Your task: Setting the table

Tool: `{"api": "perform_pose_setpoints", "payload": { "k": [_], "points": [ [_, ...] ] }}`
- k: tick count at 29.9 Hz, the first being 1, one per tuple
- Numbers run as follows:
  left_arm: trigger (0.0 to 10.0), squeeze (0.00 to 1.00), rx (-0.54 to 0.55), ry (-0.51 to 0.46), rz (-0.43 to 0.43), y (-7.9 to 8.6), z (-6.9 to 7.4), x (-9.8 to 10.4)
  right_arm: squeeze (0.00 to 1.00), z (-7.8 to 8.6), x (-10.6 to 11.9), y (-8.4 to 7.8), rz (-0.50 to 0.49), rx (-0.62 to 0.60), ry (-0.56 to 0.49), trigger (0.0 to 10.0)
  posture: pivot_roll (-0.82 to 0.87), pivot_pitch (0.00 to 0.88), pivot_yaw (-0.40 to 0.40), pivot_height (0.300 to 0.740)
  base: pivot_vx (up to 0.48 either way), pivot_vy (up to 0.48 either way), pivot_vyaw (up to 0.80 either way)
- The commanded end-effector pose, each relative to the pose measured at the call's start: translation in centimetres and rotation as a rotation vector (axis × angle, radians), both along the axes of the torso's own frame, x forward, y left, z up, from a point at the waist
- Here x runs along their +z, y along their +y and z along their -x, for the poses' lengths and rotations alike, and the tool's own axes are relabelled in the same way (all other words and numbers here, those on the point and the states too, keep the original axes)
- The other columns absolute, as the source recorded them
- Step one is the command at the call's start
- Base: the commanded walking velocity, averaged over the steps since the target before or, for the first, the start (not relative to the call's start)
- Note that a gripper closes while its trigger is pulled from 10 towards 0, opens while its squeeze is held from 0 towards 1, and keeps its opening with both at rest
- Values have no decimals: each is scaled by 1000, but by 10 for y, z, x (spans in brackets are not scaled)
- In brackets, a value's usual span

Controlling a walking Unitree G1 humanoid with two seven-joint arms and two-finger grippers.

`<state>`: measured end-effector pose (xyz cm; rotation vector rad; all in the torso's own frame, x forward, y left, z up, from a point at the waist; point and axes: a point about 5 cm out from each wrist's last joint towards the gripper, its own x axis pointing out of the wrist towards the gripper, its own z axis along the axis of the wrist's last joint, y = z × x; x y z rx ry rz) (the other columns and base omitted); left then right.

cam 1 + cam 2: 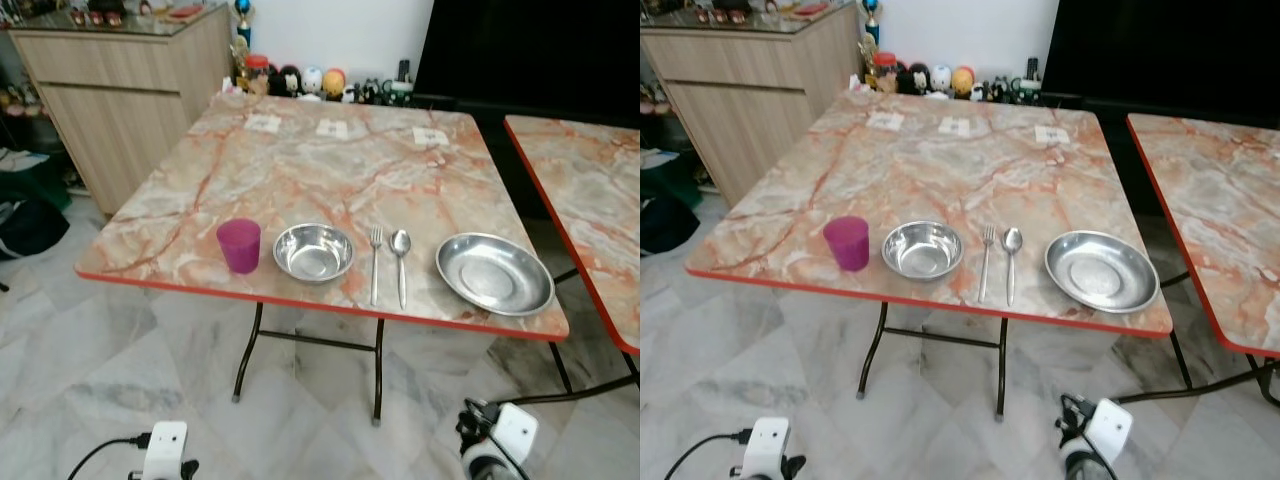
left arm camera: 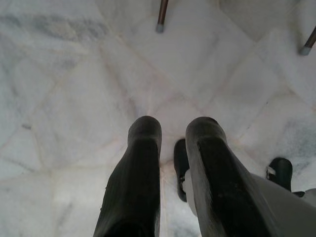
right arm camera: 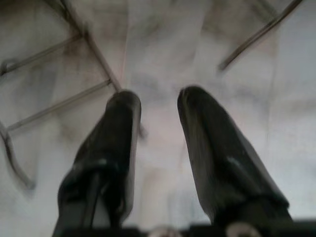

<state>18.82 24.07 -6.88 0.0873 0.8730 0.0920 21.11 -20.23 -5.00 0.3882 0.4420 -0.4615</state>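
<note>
Marble-patterned table (image 1: 330,160) with red edge; along near edge, from robot's left: purple cup (image 1: 239,245), steel bowl (image 1: 313,251), fork (image 1: 375,262) just beside spoon (image 1: 401,264), steel plate (image 1: 494,273)

Left wrist: left gripper (image 2: 173,129) over pale marble floor (image 2: 64,98), fingers parted, empty

Right wrist, blurred: right gripper (image 3: 159,101) likewise spread, empty, table legs (image 3: 94,49) beyond

The left gripper (image 2: 173,131) is seen from behind, pointed down at a pale marble floor (image 2: 74,74). Its two black fingers (image 2: 136,177) are held apart, with a strip of floor visible between them and nothing gripped. Two dark metal leg ends, one (image 2: 160,17) and another (image 2: 307,45), are planted on the tiles beyond the fingertips. A black foot-like part (image 2: 181,165) is glimpsed between the fingers, and a second one (image 2: 281,172) is seen beside a white body part (image 2: 286,212).
</note>
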Motion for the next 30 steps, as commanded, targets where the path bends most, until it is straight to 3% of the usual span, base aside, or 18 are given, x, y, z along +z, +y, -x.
{"api": "perform_pose_setpoints", "payload": {
  "k": [1,10,11,17,19,25,26,27,30],
  "points": [
    [10000,0,8,2,-3,0,2,-1,0,-2,11,-8,60,-61,-78,10000,156,0,-101,740,0,0,0],
    [10000,0,-1,17,4,0,6,-3,0,12,29,-3,150,-54,-206,10000,145,0,-110,740,0,0,0],
    [10000,0,0,23,-1,1,9,-4,0,12,38,0,205,-3,-250,10000,144,0,-113,740,0,0,0],
    [10000,0,12,27,-16,5,14,-5,0,-11,79,1,290,67,-399,10000,138,0,-118,740,0,0,0],
    [10000,0,12,27,-16,5,14,-5,0,-11,79,1,290,67,-399,10000,138,0,-118,740,0,0,0],
    [10000,0,4,32,-23,4,15,-6,0,-36,110,0,318,117,-508,10000,148,0,-122,740,0,0,0],
    [10000,0,4,29,-23,3,13,-6,180,-41,113,0,312,121,-520,10000,151,0,-121,740,0,0,0],
    [10000,0,3,26,-23,3,11,-5,1000,-44,116,1,302,121,-534,10000,150,0,-119,740,0,0,0],
    [10000,0,6,24,-21,3,10,-4,1000,-45,116,3,300,123,-528,10000,151,0,-115,740,0,0,0]
  ]
}}
